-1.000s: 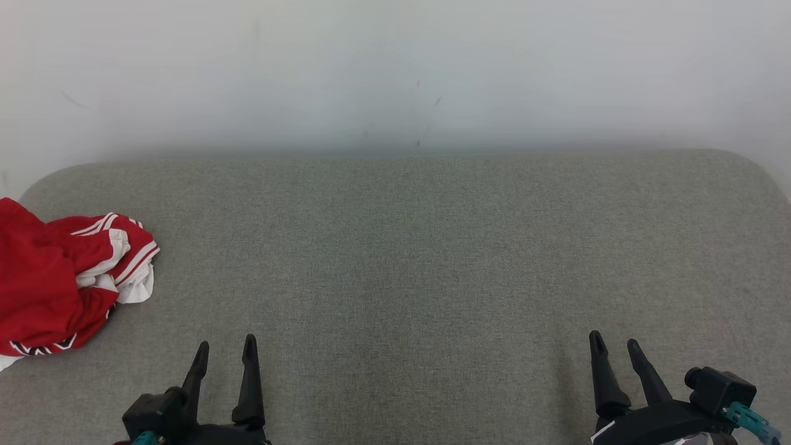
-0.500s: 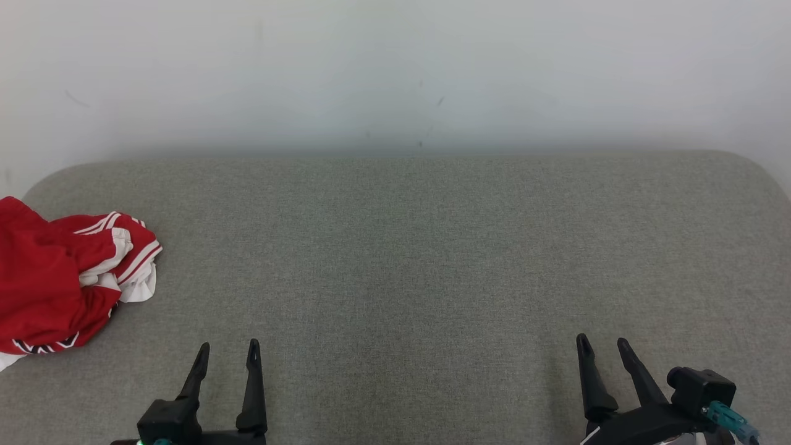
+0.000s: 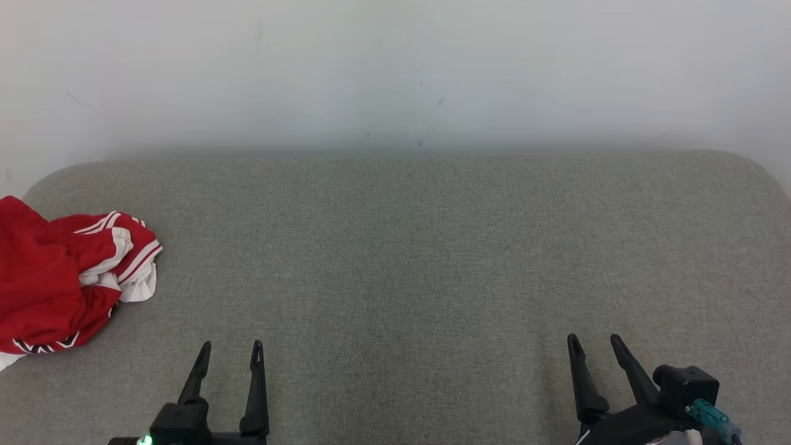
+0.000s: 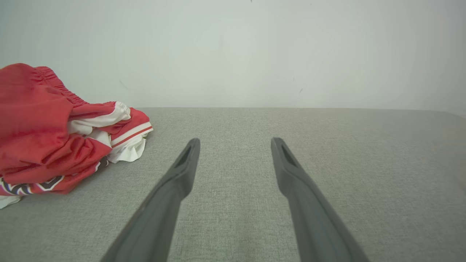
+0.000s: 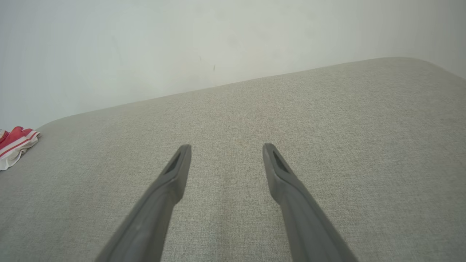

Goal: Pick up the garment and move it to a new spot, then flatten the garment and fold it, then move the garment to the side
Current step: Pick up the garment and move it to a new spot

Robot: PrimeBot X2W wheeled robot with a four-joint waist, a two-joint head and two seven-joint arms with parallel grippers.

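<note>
garment point(image 3: 62, 278): lying crumpled well off to the left of the left jaws and a little ahead of their tips, touching neither finger; running past the left edge of the head view.
left gripper point(image 3: 231, 344): jaws standing wide apart, gripping nothing, pointing across bare fabric.
right gripper point(image 3: 594, 337): jaws also gaping wide, holding nothing; sitting well apart from the left pair, with the garment far off to the left.
cushion point(image 3: 401, 247): stretching bare between and ahead of both pairs of jaws; far edge butting against the wall point(image 3: 395, 62), far corners rounding off at either side.
open room: spreading broad ahead of and between the jaws; narrowing to the left of the left jaws, beside the heap.
left wrist view: looking at the heap from low and side-on; picking out a gathered waistband point(image 4: 54, 78) on top and a dark patterned trim point(image 4: 22, 188) along the bottom.
right wrist view: catching a red-and-white striped corner at its left edge, far left of the jaws; showing the cushion's right far corner curving away.
materials: garment looking smooth and slightly shiny, red with white panels and stripes; cushion showing a fine grey woven grain; fingers point(image 4: 174, 189) tapering long, dark and matt, each carrying a slot near the tip; wall appearing plain, pale, faintly scuffed.
</note>
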